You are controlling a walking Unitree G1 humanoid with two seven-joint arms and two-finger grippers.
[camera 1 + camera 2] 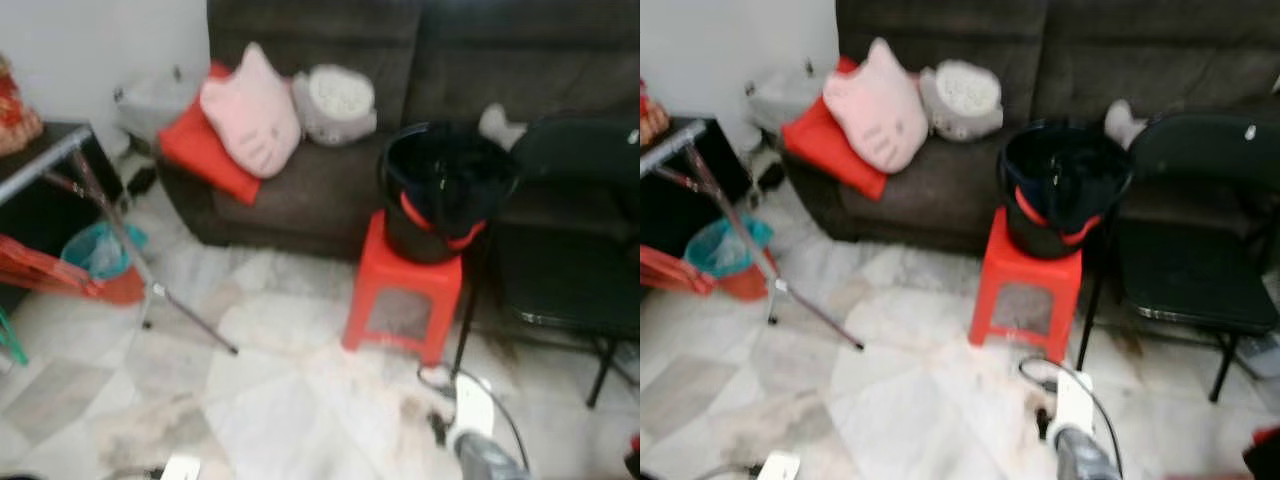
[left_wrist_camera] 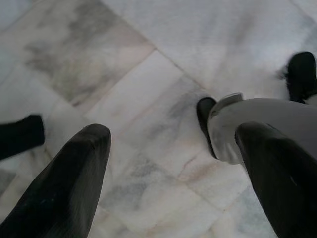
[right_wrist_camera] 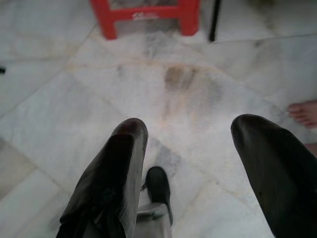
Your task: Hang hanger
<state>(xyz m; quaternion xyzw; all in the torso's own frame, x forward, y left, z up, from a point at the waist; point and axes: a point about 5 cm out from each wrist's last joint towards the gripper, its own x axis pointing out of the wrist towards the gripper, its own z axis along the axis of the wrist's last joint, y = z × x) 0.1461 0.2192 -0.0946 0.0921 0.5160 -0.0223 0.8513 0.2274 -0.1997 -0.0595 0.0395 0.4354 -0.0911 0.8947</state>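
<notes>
We stand on pale marbled floor tiles [image 1: 280, 420], facing a dark brown fabric sofa [image 1: 330, 190]. Both arms hang low. The left gripper [image 2: 168, 173] points at the floor with its fingers spread wide and nothing between them. The right gripper [image 3: 193, 168] is likewise wide open and empty above the tiles.

No hanger can be identified for certain. The likeliest source is the black bucket [image 1: 445, 185] on the red plastic stool [image 1: 405, 290], straight ahead; a red curved piece lies against its front, but blur prevents identification. At far left, a metal rack [image 1: 110, 230] with slanted tubular legs is probably the hanging point.

We judge the step in hand to be the approach. Close on the stool squarely, stop within arm's reach, and keep clear of the black folding chair [image 1: 570, 260] to the right and a person's bare foot [image 3: 303, 111] near the right gripper.

Materials: the bucket is smooth, round, glossy plastic; the stool is rigid and square-topped; the pink cushion [image 1: 252, 110] and the grey plush [image 1: 335, 100] on the sofa are soft.
</notes>
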